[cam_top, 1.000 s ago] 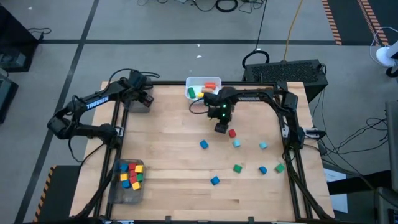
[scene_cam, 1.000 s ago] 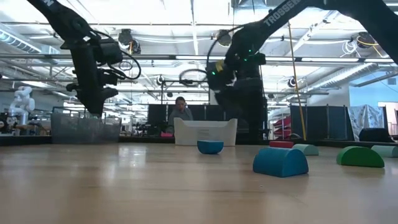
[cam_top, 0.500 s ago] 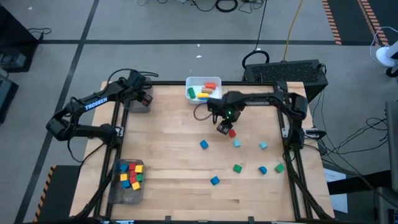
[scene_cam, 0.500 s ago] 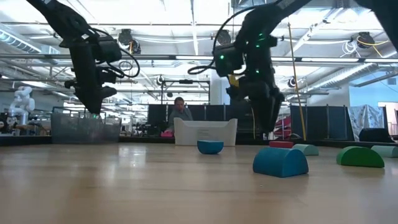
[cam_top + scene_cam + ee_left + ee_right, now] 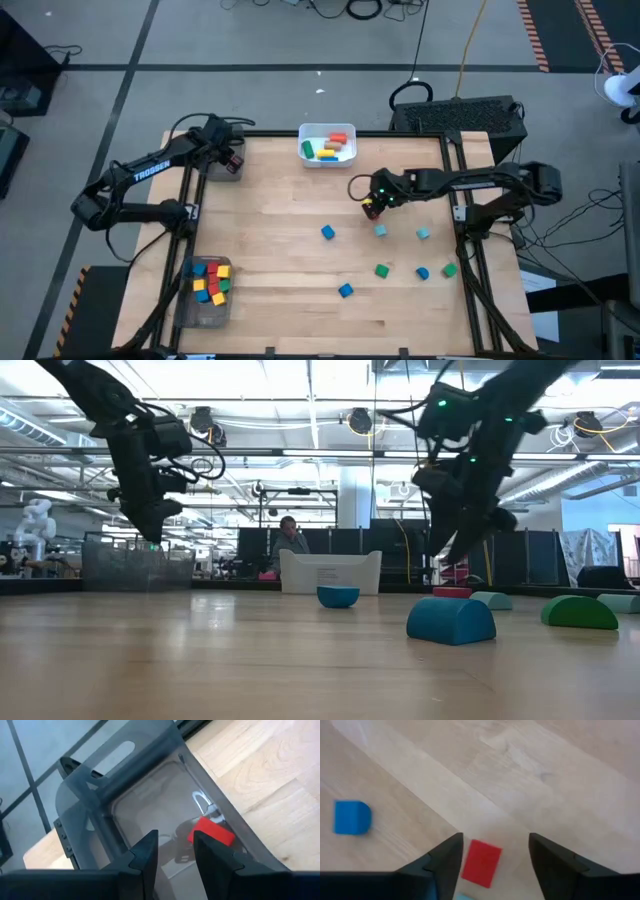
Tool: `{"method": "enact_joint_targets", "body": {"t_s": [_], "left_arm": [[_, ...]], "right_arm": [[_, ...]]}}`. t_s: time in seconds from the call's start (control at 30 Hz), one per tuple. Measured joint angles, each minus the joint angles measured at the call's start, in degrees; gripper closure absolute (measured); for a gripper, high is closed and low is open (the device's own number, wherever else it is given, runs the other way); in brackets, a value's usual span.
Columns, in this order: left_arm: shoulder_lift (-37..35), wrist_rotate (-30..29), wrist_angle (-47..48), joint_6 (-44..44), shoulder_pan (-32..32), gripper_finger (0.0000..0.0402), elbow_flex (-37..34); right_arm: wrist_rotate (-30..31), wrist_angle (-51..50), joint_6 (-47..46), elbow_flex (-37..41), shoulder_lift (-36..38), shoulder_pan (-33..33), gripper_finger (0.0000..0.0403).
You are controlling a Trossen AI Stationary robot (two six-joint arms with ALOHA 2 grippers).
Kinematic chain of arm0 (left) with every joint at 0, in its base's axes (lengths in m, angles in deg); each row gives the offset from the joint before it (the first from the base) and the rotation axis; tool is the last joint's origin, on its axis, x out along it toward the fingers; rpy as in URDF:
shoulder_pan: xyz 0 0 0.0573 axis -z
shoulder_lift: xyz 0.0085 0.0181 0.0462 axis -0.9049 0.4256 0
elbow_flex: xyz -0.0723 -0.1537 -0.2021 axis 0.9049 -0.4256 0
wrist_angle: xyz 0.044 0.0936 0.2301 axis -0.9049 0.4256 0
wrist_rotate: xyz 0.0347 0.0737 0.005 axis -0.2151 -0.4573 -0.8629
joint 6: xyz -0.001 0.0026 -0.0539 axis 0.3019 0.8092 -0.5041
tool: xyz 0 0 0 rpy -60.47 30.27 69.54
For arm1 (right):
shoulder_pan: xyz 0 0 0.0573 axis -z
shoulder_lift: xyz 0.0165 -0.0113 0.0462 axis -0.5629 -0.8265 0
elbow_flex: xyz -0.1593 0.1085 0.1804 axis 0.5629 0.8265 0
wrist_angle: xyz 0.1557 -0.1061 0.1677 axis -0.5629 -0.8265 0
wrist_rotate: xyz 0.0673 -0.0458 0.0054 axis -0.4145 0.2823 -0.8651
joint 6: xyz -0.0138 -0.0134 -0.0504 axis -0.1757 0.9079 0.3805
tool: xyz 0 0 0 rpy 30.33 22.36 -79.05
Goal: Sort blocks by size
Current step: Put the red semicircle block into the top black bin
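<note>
Right now the right gripper (image 5: 492,852) has its jaws spread, nothing between them, with the red block (image 5: 481,862) lying on the desk (image 5: 270,250) in the gap below, still untouched. High view puts that gripper over the red block (image 5: 372,211) in the desk's right half, forearm stretched low from the right post, wrist pitched down at a slant. Risk: the block sits skewed to the jaws and nearer one finger, so a straight drop could clip it and shove it towards the pale teal block (image 5: 381,230) just beside; closing off-centre would spin it out. Left gripper (image 5: 175,852) has jaws partly spread and empty, parked over the clear grey tray (image 5: 150,805) at the far-left corner, which holds one red block (image 5: 210,831); arm folded back, idle. Rest of the blocks: blue ones (image 5: 327,232), green ones (image 5: 382,270) and another pale one (image 5: 423,234) loose on the right side, long pieces in the white bin (image 5: 327,144) at the far edge, small cubes in the near-left tray (image 5: 207,282).
</note>
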Motion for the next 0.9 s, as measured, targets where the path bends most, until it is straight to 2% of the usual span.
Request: {"method": "enact_joint_targets", "body": {"t_s": [0.1, 0.2, 0.37, 0.73, 0.9], "left_arm": [[-2.3, 0.0, -1.3, 0.0, 0.0, 0.0274, -1.0], [-4.4, 0.0, -1.9, -0.1, 0.0, 0.0274, -1.7], [-6.6, 1.3, -2.0, -1.4, 0.1, 0.0274, -2.1], [-6.8, 1.8, -2.6, -3.0, 2.3, 0.0274, -2.1], [-6.8, 1.9, -3.0, -3.0, 4.2, 0.0274, -2.1]], "right_arm": [[-1.4, 0.5, -5.3, 2.9, 0.6, -0.1, 0.0159], [-1.4, 1.1, -6.8, 3.1, -0.2, -1.4, 0.0137], [0.1, 3.2, -8.2, 3.1, -1.2, -3.4, 0.013], [1.7, 4.8, -7.5, 3.1, -8.4, -6.0, 0.0152], [1.7, 4.5, -8.0, 3.1, -8.4, -5.9, 0.0198]]}}
